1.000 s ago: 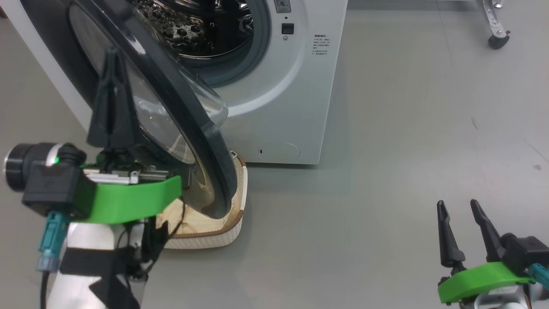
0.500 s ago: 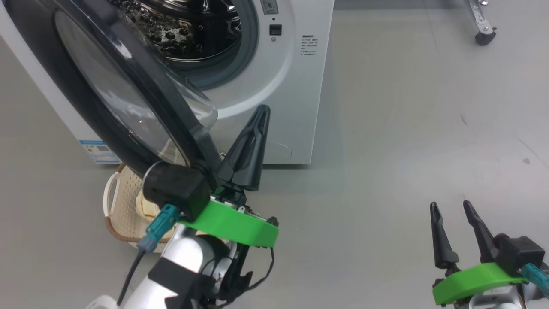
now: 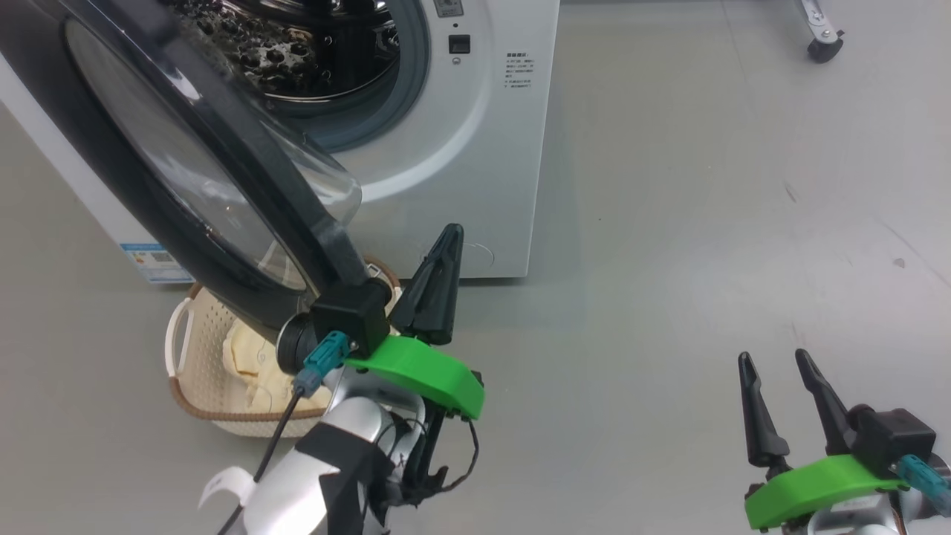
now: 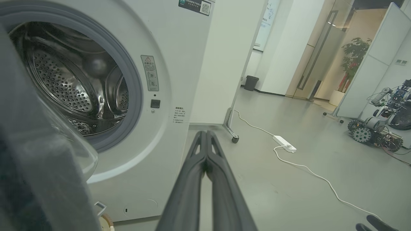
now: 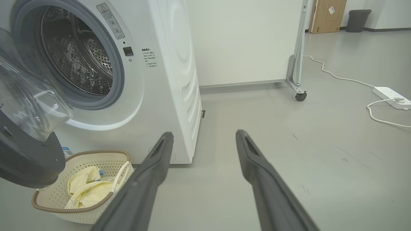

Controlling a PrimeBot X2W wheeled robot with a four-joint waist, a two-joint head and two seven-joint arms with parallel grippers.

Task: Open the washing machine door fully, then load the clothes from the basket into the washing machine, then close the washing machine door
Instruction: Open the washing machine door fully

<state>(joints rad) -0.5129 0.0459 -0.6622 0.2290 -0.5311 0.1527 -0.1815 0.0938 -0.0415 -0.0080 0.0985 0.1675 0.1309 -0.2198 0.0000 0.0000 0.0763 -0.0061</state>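
Door stands open, rim just beside closed L jaws.

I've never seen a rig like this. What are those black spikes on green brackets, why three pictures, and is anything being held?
This is a wheeled robot doing laundry. The black spikes are its fingers, two to each gripper; the grippers are its hands. One picture comes from a camera on its head, looking down. The other two come from cameras on its wrists, looking along the fingers. The left gripper is shut and empty, close by the lower edge of the open door of the washing machine. The right gripper is open and empty. On the floor below the door stands a basket of pale yellow clothes.
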